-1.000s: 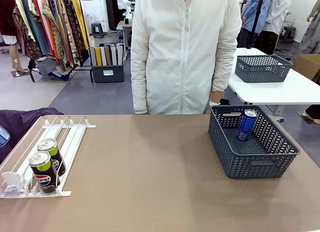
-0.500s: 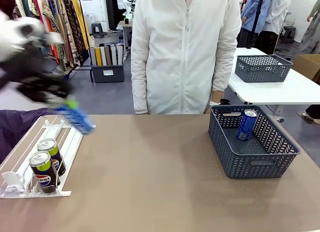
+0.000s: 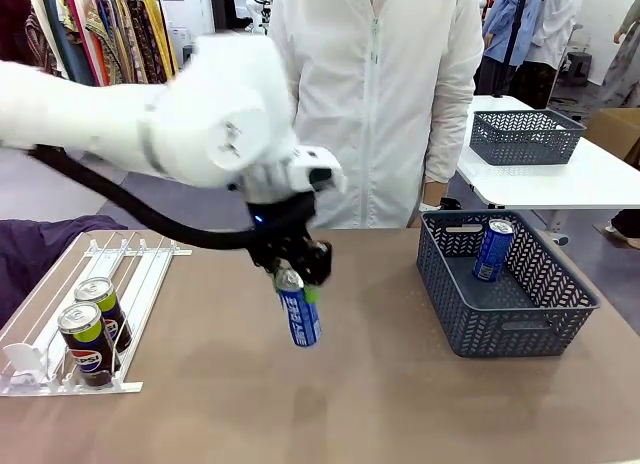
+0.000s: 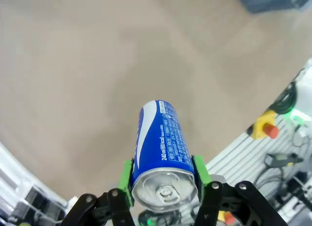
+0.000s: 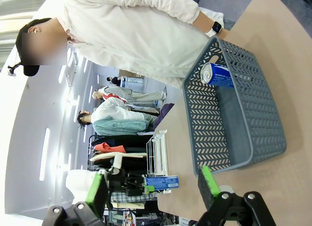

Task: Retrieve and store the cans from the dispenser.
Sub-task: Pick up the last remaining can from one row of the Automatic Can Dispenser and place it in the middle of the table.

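Left gripper [image 3: 296, 282]: clamped on slim blue drink can [image 3: 300, 320], at its silver-topped end.
Right gripper [image 5: 151, 183]: fingers wide, empty.

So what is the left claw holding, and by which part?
A blue can, clamped by the left claw at its silver-topped end, green pads on either side; the body hangs free.

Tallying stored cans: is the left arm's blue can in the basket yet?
Out: the left jaws grip the blue can over the table, left of the basket.

The left arm [image 3: 120, 124] is stretching inward, its left gripper [image 3: 296, 281] pointing down, pinching a blue can [image 3: 299, 319]; the right gripper [image 5: 151, 187] is gaping wide.
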You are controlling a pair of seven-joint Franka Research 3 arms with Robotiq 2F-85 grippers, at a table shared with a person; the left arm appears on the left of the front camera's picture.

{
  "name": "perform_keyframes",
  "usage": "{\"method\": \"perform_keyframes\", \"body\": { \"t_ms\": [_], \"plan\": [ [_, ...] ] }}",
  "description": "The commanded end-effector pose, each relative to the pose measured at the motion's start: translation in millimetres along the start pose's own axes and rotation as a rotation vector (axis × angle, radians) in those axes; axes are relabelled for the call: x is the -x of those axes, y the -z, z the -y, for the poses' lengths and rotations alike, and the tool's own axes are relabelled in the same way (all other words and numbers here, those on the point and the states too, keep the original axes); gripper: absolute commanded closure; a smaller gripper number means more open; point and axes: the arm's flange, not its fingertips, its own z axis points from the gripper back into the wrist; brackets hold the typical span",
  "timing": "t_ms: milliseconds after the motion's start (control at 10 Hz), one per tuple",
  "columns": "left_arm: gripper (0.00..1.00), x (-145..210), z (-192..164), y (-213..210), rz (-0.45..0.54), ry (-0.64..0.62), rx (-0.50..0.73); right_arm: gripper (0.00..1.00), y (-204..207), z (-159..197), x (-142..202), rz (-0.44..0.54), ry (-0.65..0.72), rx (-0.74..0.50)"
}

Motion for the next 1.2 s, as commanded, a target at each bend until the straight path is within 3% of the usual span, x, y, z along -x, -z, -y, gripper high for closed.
{"method": "perform_keyframes", "body": {
  "t_ms": [0, 300, 600, 700, 800, 1000, 1100],
  "plan": [
    [1.0, -25, 22, 3, 0.002, 0.033, -0.11, 0.0, 2, -3, -2, 0.013, -0.004, -0.026],
    [1.0, -39, 33, 34, -0.065, 0.07, -0.088, 0.0, 2, -3, -2, 0.013, -0.004, -0.026],
    [0.97, -42, 30, 40, -0.084, 0.069, -0.076, 0.0, 2, -3, -2, 0.013, -0.004, -0.026],
    [0.4, -42, 31, 38, -0.084, 0.077, -0.082, 0.0, 2, -3, -2, 0.013, -0.004, -0.026],
    [0.0, -40, 31, 36, -0.08, 0.078, -0.077, 0.0, 2, -3, -2, 0.013, -0.004, -0.026],
    [0.0, -37, 30, 29, -0.062, 0.081, -0.068, 0.0, 2, -3, -2, 0.013, -0.004, -0.026],
    [0.0, -28, 25, 10, 0.009, 0.077, -0.054, 0.0, 2, -3, -2, 0.013, -0.004, -0.026]
  ]
}}
